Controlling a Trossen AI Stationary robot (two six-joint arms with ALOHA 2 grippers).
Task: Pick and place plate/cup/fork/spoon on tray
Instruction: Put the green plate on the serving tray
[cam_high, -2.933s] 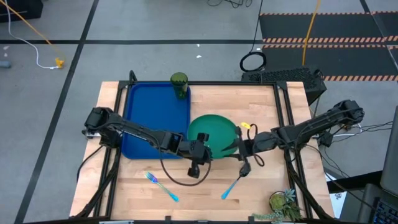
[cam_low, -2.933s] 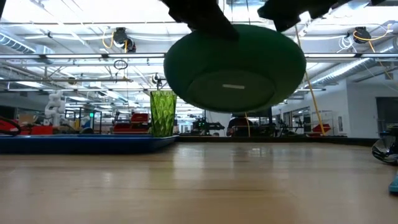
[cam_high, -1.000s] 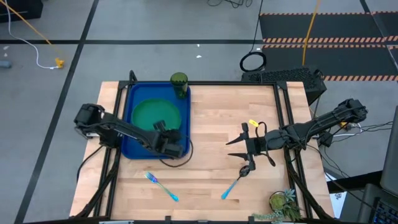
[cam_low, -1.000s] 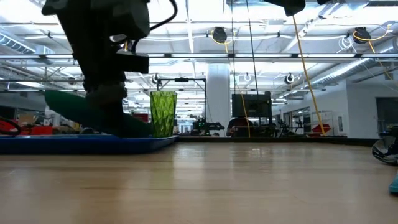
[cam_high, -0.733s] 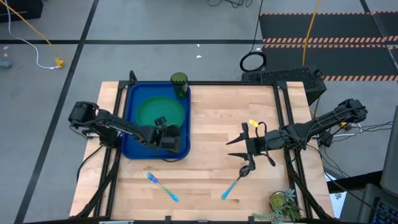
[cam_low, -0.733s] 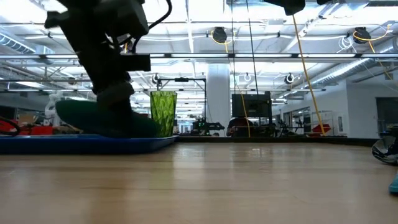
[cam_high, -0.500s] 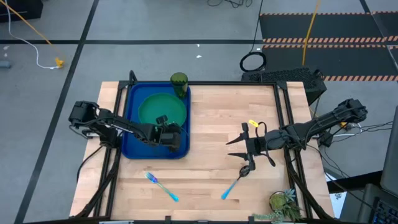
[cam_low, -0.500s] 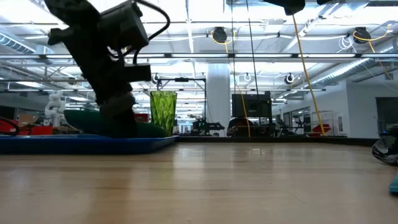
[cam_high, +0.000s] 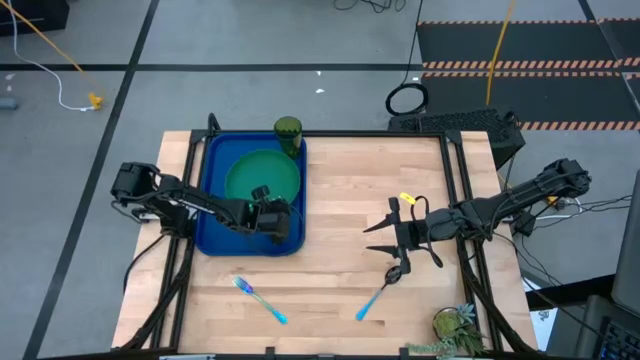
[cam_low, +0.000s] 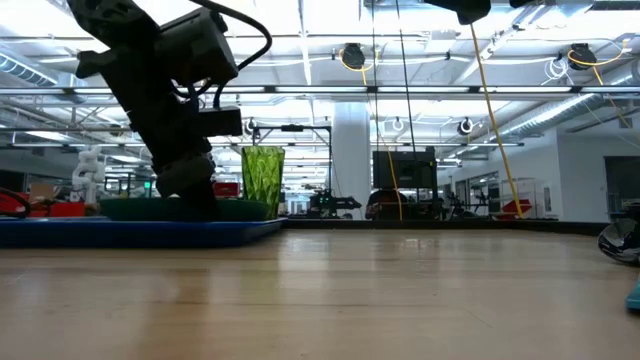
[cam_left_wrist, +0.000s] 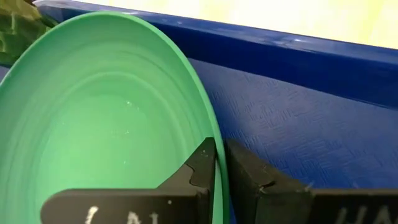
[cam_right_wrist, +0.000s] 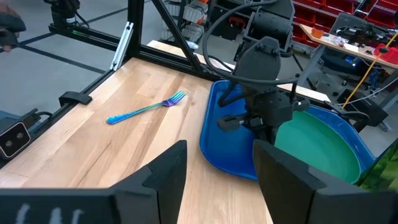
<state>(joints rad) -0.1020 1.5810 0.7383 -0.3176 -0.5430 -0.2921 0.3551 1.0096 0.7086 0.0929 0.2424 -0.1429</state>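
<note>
Glossy plate (cam_left_wrist: 93, 124), textured tray (cam_left_wrist: 298, 143), wood table (cam_high: 350, 190)

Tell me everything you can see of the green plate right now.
The plate is round, teal-green, smooth like plastic, with faint concentric rings inside and a thin raised rim. It lies face up and about level in the blue tray, toward the end where the green cup stands. The left hand has one finger on each side of its rim, at the side away from the cup. Whether it is gripped or just released, I cannot tell.

The wooden table (cam_high: 340, 180) carried the tray (cam_high: 218, 232) at centre-left — fork (cam_high: 259, 299), spoon (cam_high: 378, 292) and a small plant (cam_high: 459, 327) along the lower edge.
</note>
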